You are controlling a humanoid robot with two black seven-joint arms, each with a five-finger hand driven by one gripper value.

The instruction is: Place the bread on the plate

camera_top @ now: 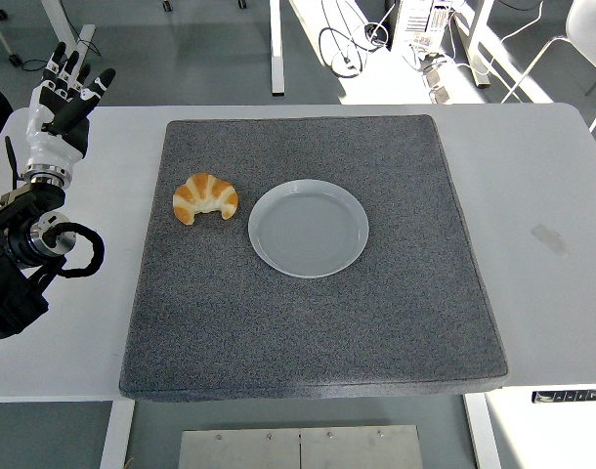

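One Hand Up, Bread Off the Plate

Far left, the left hand [59, 106] is raised above the white counter [542, 195], its fingers [76, 66] spread and holding nothing. Rightward, the bread [204, 197], a croissant, lies on the grey mat [318, 342]. Just beside it to the right, apart from it, sits the plate [308, 228], bare.

one croissant [205, 197], one plate [308, 228], one grey mat [308, 322], one hand [59, 106]
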